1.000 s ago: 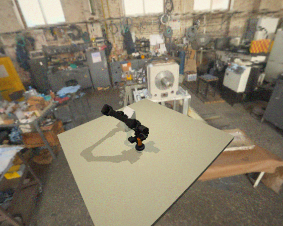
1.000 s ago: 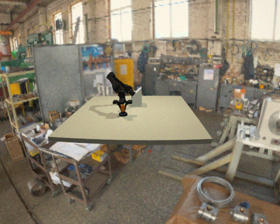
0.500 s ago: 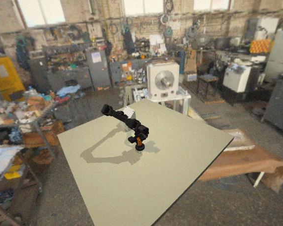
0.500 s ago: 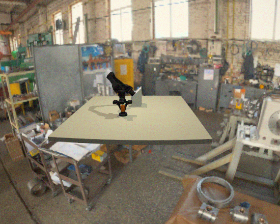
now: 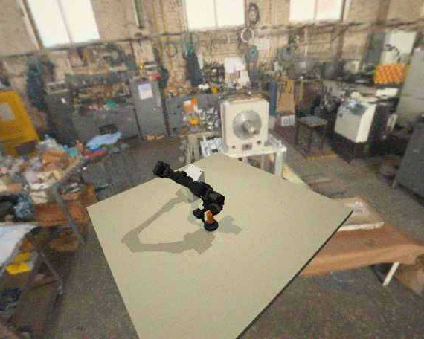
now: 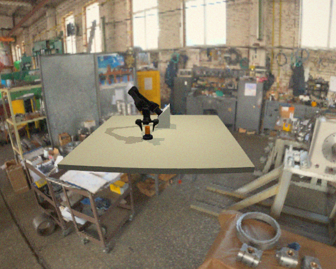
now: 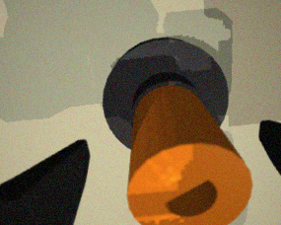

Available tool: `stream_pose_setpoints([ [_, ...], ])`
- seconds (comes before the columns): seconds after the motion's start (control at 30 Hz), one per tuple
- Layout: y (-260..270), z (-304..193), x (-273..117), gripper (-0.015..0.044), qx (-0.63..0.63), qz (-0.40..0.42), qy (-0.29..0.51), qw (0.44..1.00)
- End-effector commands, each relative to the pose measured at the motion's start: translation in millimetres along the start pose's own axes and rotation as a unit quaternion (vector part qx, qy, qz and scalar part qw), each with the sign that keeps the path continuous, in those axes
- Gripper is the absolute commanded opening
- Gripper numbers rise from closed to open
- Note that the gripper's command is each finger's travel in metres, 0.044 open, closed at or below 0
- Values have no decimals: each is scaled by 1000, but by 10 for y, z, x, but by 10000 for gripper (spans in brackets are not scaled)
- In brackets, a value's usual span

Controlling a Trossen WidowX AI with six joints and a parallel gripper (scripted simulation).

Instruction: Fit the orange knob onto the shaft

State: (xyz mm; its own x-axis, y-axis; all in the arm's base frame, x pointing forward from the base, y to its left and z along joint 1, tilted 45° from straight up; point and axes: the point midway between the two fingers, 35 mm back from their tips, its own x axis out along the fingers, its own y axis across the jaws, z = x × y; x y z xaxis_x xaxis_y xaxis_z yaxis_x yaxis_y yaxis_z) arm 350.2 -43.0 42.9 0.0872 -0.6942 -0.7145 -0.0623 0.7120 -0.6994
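The orange knob [image 5: 210,216] [image 6: 147,130] [image 7: 170,118] stands upright over the middle of the dark round pedestal [image 5: 211,227] [image 6: 148,137] [image 7: 118,96]. Its lower end is at the pedestal's inner dark ring in the wrist view; I cannot tell whether a small gap is left. A dark D-shaped hole [image 7: 194,199] shows in its top; the shaft is hidden. My gripper [image 6: 147,130] [image 7: 174,138] is open wide, one finger on each side of the knob, with space between each finger and the knob.
A pale block with a slanted top [image 5: 194,172] [image 6: 165,118] stands behind the arm on the beige table [image 5: 224,290] [image 6: 195,147]. The arm reaches over from the back, and its shadows fall across the table around the pedestal.
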Motion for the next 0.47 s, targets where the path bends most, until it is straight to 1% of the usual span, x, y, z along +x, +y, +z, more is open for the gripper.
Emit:
stream_pose_setpoints([
  [0.0, 25, 51, -406, 440, 3, 4, -7, 1000],
  [0.07, 20, 26, -761, 440, 3, 4, -7, 1000],
  [0.1, 14, 13, -858, 440, 2, 3, -7, 1000],
  [0.43, 38, 40, -891, 440, 2, 3, -7, 1000],
])
